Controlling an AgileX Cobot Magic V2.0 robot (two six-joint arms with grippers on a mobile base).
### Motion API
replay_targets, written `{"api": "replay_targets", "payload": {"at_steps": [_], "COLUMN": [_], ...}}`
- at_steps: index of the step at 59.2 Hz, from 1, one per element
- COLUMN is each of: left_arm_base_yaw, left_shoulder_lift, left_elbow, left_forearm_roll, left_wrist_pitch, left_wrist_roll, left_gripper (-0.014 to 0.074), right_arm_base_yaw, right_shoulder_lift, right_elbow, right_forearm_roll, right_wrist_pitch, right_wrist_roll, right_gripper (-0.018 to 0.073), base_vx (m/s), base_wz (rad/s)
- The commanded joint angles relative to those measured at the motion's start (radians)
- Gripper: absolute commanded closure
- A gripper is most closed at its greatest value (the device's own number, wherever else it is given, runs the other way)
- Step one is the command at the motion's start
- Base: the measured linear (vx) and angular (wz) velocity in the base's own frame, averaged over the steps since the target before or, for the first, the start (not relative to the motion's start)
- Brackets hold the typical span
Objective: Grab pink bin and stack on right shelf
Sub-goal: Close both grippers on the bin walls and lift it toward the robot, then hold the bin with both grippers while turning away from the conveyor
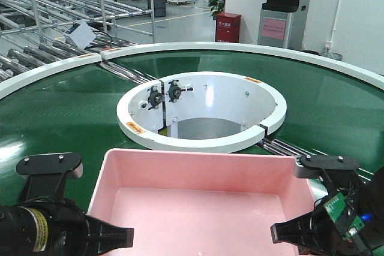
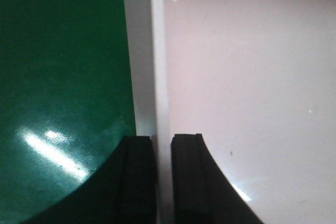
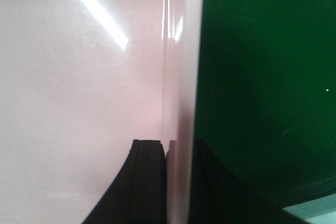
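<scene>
Grip looks set — left pincer (image 2: pixel 163 148) and right pincer (image 3: pixel 179 150) each closed on 1 end wall of the pink bin (image 1: pixel 204 169), which lies near on the green belt (image 1: pixel 60 106), long axis seemingly left-to-right between them.

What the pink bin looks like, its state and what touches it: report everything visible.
The pink bin is a shallow rectangular tub of smooth, glossy pale-pink plastic with a rounded rim, visibly empty, open side up and level. It lies nearest the camera over the green belt. The left gripper clamps its left wall, the right gripper its right wall, one finger inside, one outside.
</scene>
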Motion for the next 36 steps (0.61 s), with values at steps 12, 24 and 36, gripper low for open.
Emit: {"api": "replay_targets", "payload": {"at_steps": [12,24,36], "left_arm_base_yaw": [-0.001,-0.001,-0.001], "left_shoulder_lift": [-0.048,-0.048,-0.048], "left_elbow": [-0.032,-0.032,-0.032], "left_forearm_roll": [0.035,0.035,0.035], "left_wrist_pitch": [-0.073,-0.073,-0.073], "left_wrist_roll": [-0.001,-0.001,-0.001], "left_gripper": [0.0450,0.0450,0.0450], "right_arm_base_yaw": [-0.013,-0.013,-0.013], "right_shoulder_lift": [-0.032,-0.032,-0.032], "right_elbow": [-0.024,-0.024,-0.024], "right_forearm_roll": [-0.091,-0.091,-0.090], "right_wrist_pitch": [-0.032,-0.032,-0.032], "right_wrist_roll": [-0.006,-0.006,-0.006], "right_gripper": [0.0568,0.0568,0.0568], "base_vx": [0.00,0.00,0.00], "base_wz": [0.00,0.00,0.00]}}
